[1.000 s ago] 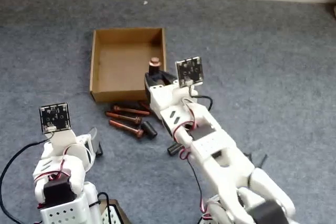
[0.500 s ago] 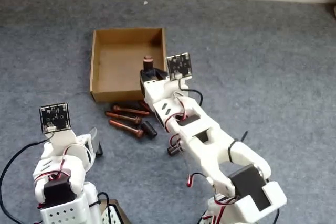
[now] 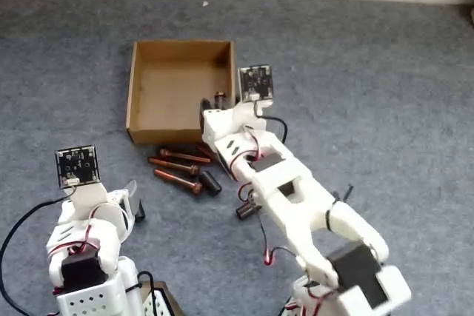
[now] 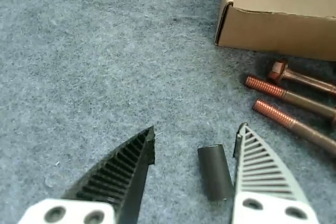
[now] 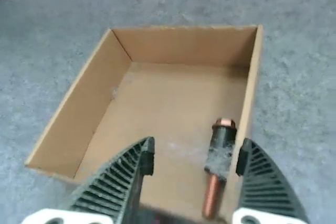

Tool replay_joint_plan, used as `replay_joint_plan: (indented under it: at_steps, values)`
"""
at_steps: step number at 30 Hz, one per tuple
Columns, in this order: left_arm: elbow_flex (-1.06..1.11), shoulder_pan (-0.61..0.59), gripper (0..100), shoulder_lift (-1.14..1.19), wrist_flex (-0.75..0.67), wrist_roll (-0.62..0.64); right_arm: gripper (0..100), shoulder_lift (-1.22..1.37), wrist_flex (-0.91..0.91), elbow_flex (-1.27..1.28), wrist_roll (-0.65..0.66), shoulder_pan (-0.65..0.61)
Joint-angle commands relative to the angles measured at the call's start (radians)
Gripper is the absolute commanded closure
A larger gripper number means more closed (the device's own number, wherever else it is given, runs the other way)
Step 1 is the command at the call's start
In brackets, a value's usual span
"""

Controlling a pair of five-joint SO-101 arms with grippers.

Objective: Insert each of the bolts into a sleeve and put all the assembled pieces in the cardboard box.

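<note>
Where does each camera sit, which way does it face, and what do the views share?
High view: fixed overhead, looking down on the cardboard box, loose bolts, the left arm and the right arm.
Left wrist view: on the left arm, low over the carpet, facing a sleeve framed by the open left gripper.
Right wrist view: on the right arm, looking down into the box; the open right gripper flanks an assembled piece.
Shared: the box in all three; the bolts in high and left wrist views.
</note>
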Motion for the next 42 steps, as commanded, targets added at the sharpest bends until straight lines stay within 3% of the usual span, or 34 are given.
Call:
replay_joint_plan:
  at_steps: [1,6,13,25,29,33,37,42]
  values:
    - [-0.004,-0.008,74,-0.002,-0.018,-0.009,76.3,-0.168,0.22,-0.051,-0.008,-0.01]
    - [-0.004,-0.008,74,-0.002,-0.018,-0.009,76.3,-0.298,0.532,-0.056,-0.009,-0.039]
    - [-0.002,-0.008,74,-0.002,-0.018,-0.009,76.3,-0.312,0.768,-0.051,-0.009,-0.222]
    - [-0.002,-0.008,74,-0.002,-0.018,-0.009,76.4,-0.314,0.854,-0.058,-0.002,-0.236]
    - [-0.002,-0.008,74,-0.002,-0.018,-0.009,76.4,-0.314,0.852,-0.059,0.011,-0.183]
    - [-0.002,-0.008,74,-0.002,-0.018,-0.009,76.4,-0.312,0.852,-0.056,0.167,-0.162]
    - [-0.002,-0.008,74,-0.002,-0.018,-0.009,78.3,-0.311,0.854,-0.059,0.213,-0.165]
    - [-0.002,-0.008,74,-0.002,-0.018,-0.009,82.4,-0.292,0.86,-0.094,0.364,-0.191]
